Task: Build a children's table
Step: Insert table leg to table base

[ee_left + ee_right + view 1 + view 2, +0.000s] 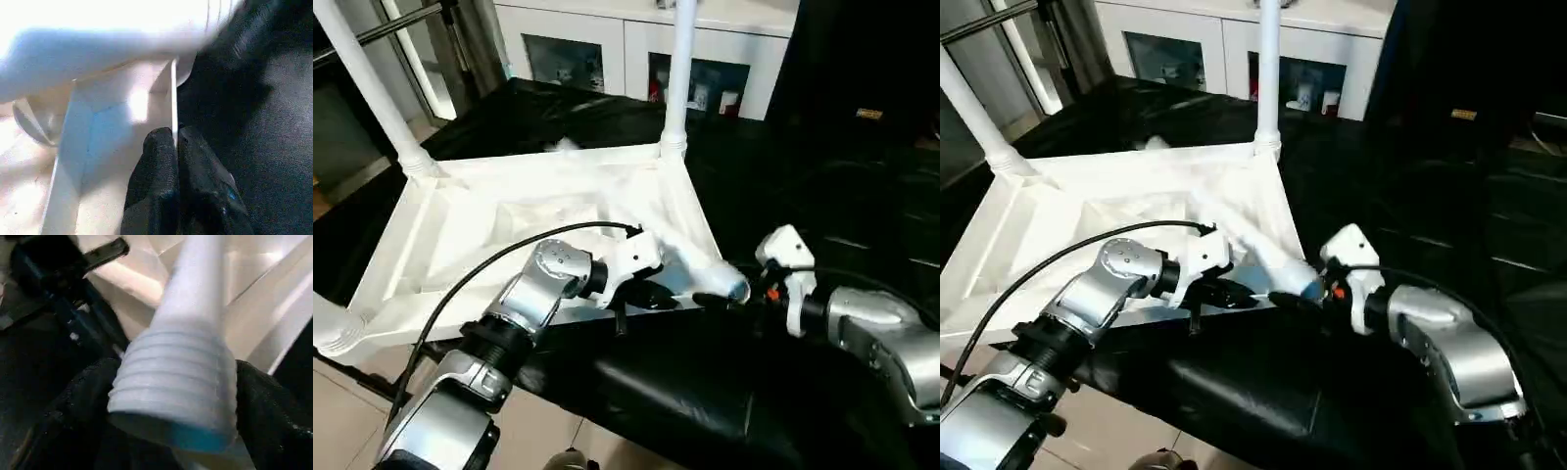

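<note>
Left eye view: at lower centre, the left gripper (651, 294) fingers pinch the upturned table top (460, 230) rim; the right gripper (729, 294) fingers span a loose leg (700, 266), which may slip, missing its socket.

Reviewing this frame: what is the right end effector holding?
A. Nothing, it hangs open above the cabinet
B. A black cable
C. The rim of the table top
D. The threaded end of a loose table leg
D: in the right wrist view the right end effector has a black finger on each side of the ribbed, threaded end of the leg, which lies across the upturned table top.
</note>
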Available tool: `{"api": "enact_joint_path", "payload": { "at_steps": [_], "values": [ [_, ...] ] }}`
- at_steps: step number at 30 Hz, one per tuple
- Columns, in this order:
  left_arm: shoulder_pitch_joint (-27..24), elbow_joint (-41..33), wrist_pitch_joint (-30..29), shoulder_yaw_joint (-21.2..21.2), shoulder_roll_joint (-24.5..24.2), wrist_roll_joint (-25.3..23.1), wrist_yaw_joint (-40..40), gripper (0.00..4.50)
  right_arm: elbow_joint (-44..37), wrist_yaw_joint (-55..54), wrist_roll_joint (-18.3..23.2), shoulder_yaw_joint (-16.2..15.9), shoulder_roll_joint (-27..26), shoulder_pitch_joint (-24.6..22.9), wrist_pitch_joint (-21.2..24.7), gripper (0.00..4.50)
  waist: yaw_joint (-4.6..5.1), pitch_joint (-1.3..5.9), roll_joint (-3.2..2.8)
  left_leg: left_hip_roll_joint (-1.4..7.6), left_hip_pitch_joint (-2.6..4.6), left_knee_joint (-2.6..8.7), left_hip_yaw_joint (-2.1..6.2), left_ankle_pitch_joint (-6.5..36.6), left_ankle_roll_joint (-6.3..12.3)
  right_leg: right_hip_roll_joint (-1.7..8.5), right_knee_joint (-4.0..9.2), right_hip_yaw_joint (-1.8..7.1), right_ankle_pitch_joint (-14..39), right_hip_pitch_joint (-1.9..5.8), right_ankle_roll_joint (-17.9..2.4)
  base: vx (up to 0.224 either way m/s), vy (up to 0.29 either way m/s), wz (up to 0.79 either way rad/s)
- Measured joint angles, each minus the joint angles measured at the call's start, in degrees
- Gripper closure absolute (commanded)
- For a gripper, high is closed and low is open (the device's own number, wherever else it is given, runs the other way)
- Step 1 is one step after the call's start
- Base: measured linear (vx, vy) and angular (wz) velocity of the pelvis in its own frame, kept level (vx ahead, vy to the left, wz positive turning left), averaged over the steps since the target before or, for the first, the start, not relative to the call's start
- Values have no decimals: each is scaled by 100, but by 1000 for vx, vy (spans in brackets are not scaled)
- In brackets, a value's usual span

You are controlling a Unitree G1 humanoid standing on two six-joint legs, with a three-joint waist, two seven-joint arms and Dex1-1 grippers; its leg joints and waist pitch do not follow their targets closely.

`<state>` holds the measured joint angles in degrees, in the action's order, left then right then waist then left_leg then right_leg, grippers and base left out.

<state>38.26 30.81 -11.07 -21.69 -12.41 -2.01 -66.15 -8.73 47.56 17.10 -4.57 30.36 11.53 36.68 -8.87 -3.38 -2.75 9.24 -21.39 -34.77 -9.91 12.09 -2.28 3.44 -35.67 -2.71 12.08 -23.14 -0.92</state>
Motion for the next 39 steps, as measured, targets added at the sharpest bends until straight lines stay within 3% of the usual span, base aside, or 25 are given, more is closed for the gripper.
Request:
{"api": "enact_joint_path", "payload": {
  "at_steps": [7,18,23,26,30,31,35,39],
  "values": [
    [-1,0,131,-6,-42,-12,6,450,60,-160,0,-13,-146,-5,-13,129,6,0,-4,3,1,-17,0,-1,-2,0,-20,0,0,0,0,0,0,0],
    [-105,-86,188,-5,-91,-13,70,450,106,-292,15,4,-240,-3,-78,131,6,0,-4,5,0,-23,0,-1,-2,0,-27,0,0,-1,0,0,0,0],
    [-264,-397,222,6,-167,11,89,450,105,-353,82,180,-267,-12,-79,131,0,0,-4,5,-3,-26,0,-1,-2,0,-27,0,0,-2,0,0,0,0],
    [-327,-712,7,99,-210,150,67,394,105,-381,113,255,-264,-37,-93,132,10,0,-5,5,-2,-28,0,-1,-2,0,-30,0,0,-2,0,0,0,0],
    [-343,-1563,-672,660,-140,948,7,373,105,-392,126,274,-268,-85,-103,132,18,7,-14,6,0,-32,0,-1,-2,0,-33,1,0,0,0,0,0,0],
    [-335,-1660,-787,775,-158,1062,6,350,105,-397,126,276,-267,-89,-103,132,29,13,-24,5,4,-33,0,-1,-2,0,-35,1,0,3,0,0,0,0],
    [-341,-1685,-1189,894,-183,1293,33,331,105,-404,127,287,-268,-114,-106,132,73,17,-29,6,12,-33,0,-8,-13,-1,-46,2,0,4,0,0,0,0],
    [-205,-1331,-1819,1501,56,1371,807,305,105,-412,131,302,-282,-121,-115,132,76,18,-31,7,13,-35,0,-16,-12,-2,-50,0,-3,5,-3,0,0,0]
  ]
}}
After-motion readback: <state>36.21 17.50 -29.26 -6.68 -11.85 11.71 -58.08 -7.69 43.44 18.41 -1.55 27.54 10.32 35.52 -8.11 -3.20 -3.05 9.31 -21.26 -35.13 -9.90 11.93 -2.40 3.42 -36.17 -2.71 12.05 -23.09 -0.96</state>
